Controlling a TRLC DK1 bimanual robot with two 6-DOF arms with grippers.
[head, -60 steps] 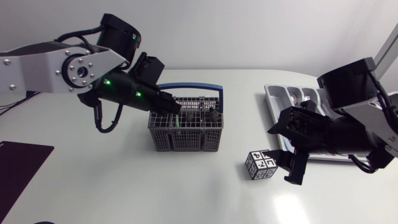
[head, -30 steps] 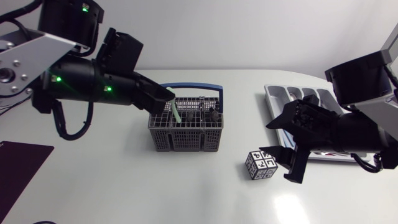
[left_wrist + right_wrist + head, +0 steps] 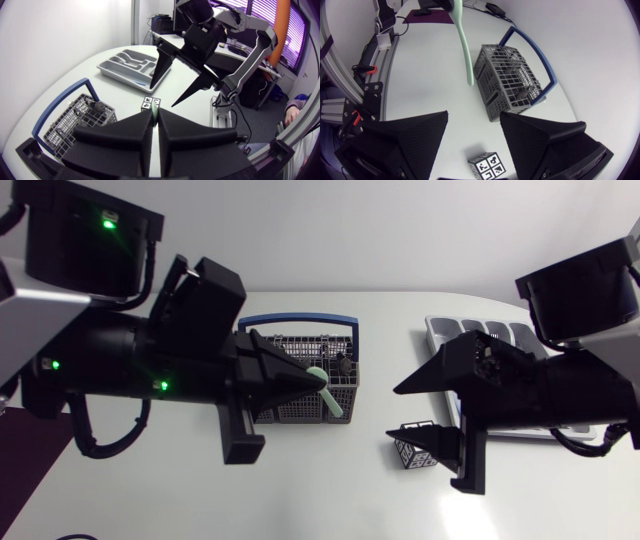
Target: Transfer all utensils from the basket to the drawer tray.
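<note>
Patterned cube point(image 3: 412, 450) between basket point(image 3: 300, 340) and tray point(image 3: 445, 330), green utensil point(image 3: 324, 385) in left fingers point(image 3: 285, 375)

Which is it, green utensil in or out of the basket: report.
Out: the left gripper holds the green utensil lifted clear of the basket.

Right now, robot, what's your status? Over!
Left gripper shut on green utensil, out of basket. Right gripper open, empty. Dark utensils in basket. Cube between basket and tray.
</note>
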